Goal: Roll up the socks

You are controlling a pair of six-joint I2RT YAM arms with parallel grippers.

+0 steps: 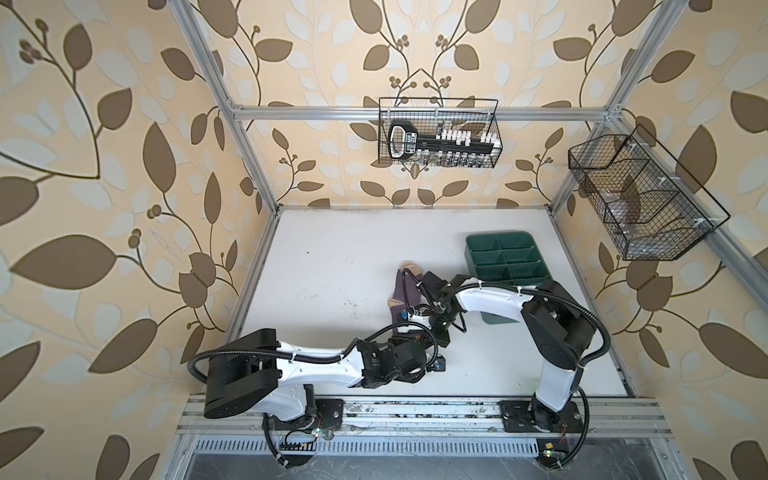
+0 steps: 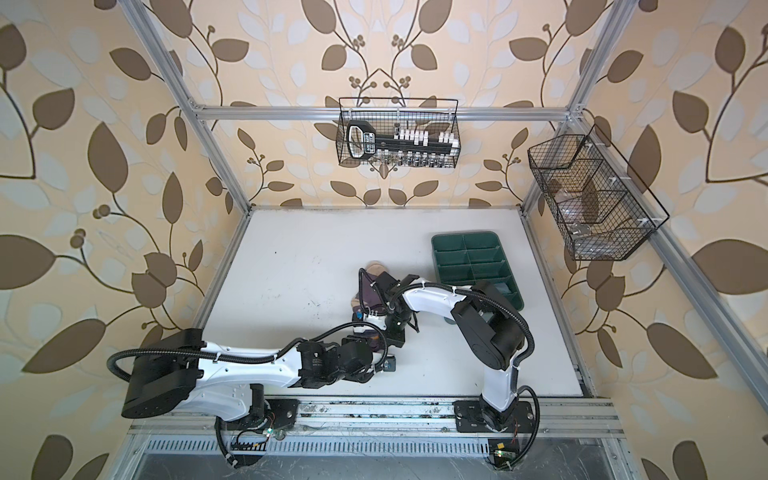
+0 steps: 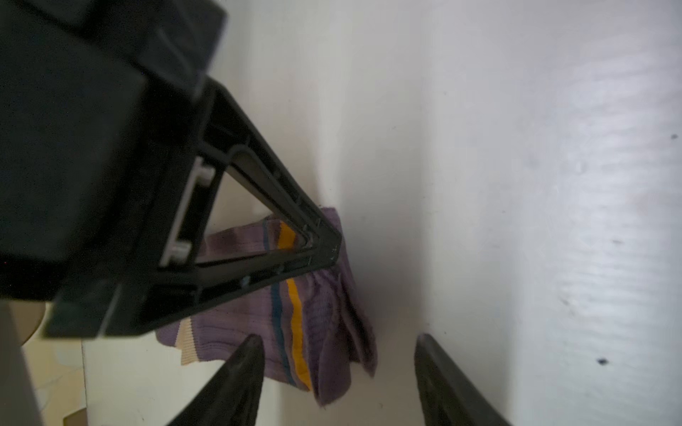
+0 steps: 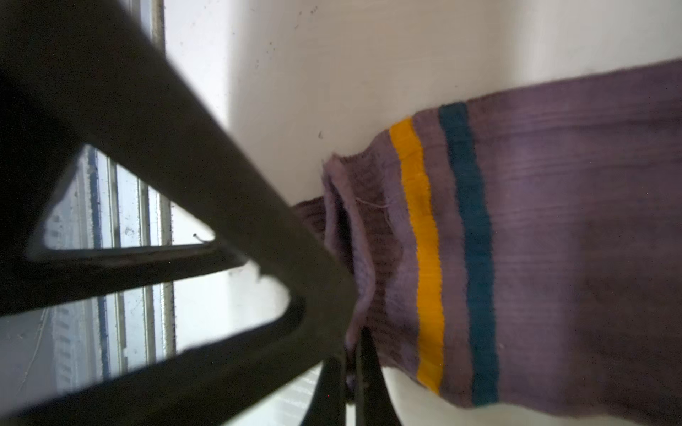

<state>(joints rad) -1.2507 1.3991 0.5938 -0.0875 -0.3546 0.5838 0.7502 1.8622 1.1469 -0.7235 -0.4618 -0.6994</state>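
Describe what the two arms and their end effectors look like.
Both the left arm and right arm have white shells between black joint housings, with black ribbed cable hoses fastened by white zip ties. The left end effector and right end effector are black, with fingers built as open triangular frames tapering to points.

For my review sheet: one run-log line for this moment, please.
right hand: shut on cuff of purple sock | left hand: open, fingers apart near same cuff | roll: not started
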